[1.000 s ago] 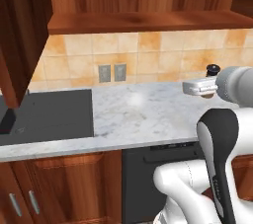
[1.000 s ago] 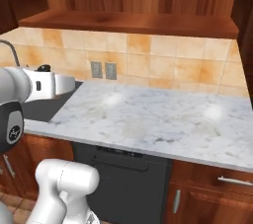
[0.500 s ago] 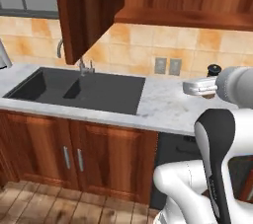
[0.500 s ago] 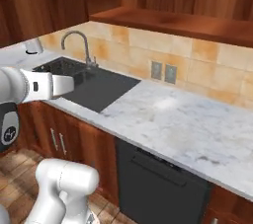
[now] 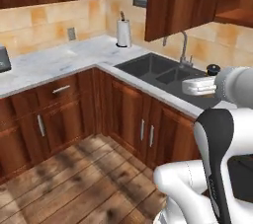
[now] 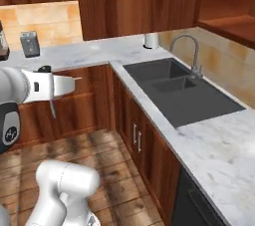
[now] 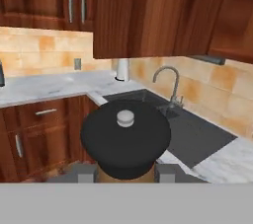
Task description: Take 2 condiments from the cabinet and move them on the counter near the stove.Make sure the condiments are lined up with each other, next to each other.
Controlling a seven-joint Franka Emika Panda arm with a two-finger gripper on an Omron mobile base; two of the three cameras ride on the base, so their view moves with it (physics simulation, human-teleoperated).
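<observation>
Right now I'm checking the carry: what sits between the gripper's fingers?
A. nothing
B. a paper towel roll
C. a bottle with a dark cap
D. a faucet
C: in the hand view the gripper is shut on a tan bottle whose round dark cap fills the space between the fingertips.

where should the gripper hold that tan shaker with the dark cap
On its slim tan body just under the wide dark cap, one finger on each side, as the gripper does now. The overhanging cap keeps the shaker from slipping down.
</observation>
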